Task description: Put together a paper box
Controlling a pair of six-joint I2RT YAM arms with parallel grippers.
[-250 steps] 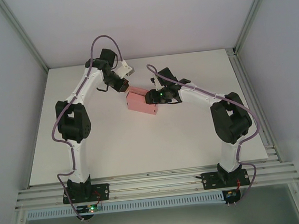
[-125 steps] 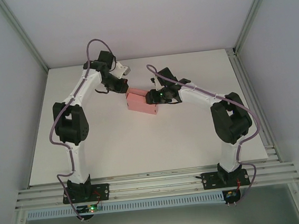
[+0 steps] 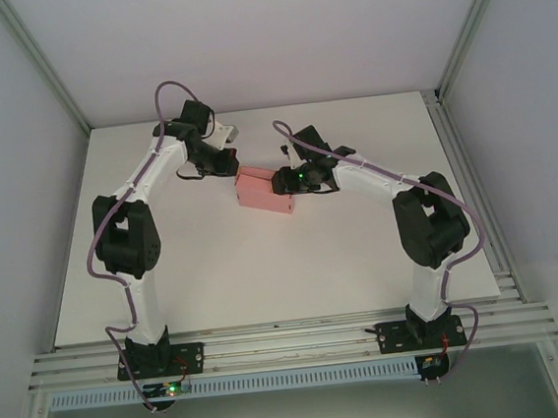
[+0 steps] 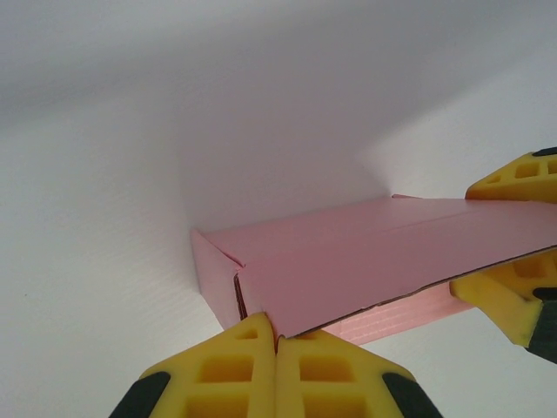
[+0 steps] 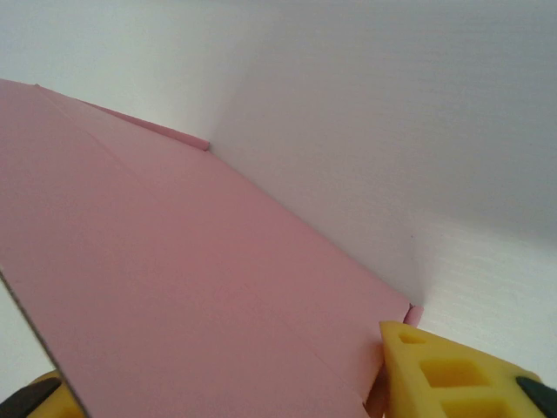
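Note:
The paper box (image 3: 263,192) is a slim pink card box lying on the white table (image 3: 216,274) near its middle back. My right gripper (image 3: 285,181) straddles the box's right end, with one yellow finger on each side of it (image 5: 218,366). From the left wrist view, those fingers (image 4: 515,181) sit above and below the box (image 4: 365,261). My left gripper (image 3: 229,166) is shut, with its yellow fingertips pressed together (image 4: 277,335). They touch the near corner of the box's top panel, whose front edge stands slightly raised.
White enclosure walls (image 3: 16,145) rise on the left, back and right of the table. An aluminium rail (image 3: 292,341) runs along the near edge, where both arm bases are bolted. Open tabletop lies in front of the box.
The left arm's elbow has swung a little to the left and its wrist has shifted slightly toward the front. The box and the right arm have stayed where they were.

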